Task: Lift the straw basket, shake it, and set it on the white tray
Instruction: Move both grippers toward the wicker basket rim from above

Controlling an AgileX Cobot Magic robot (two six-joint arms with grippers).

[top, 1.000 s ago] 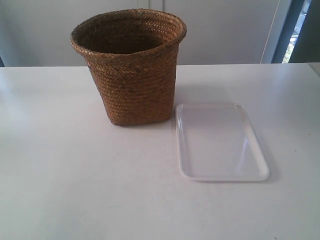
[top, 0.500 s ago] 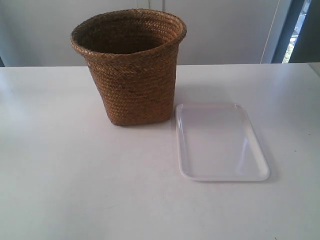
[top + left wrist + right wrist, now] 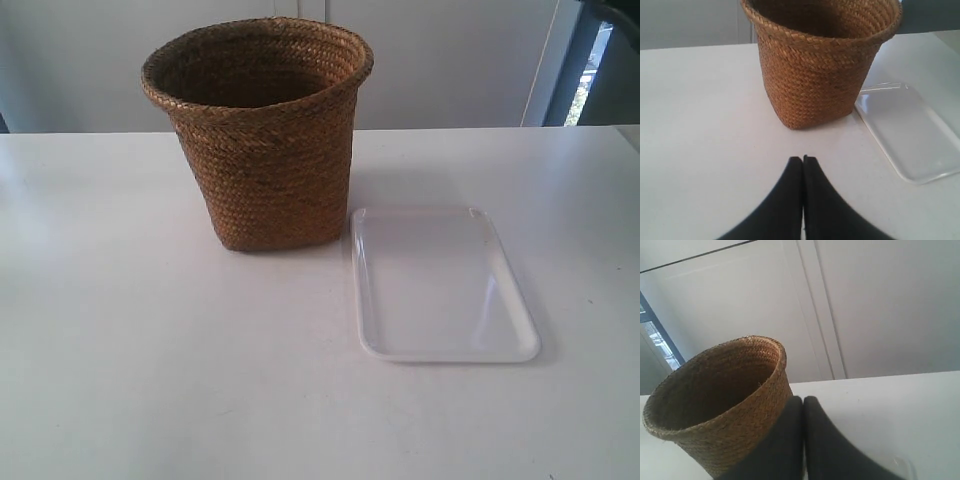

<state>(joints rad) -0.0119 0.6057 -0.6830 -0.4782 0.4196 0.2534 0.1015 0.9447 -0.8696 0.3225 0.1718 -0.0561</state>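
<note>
Standing upright toward desk (image 3: 120, 350) far edge, unmoved: straw basket (image 3: 265, 140). White tray (image 3: 440, 285) just beside its base. Left claw (image 3: 803, 159), right claw (image 3: 803, 400): pinched closed, empty. Lift not yet begun.

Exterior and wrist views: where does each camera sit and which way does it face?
Exterior: raised before the table, looking down at the basket and tray; no gripper shows.
Left wrist: low over the table, facing the basket's side; shut left gripper in front.
Right wrist: raised, facing nearly level toward the basket's rim and a wall; shut right gripper in front.
Shared: all three see the basket.
</note>
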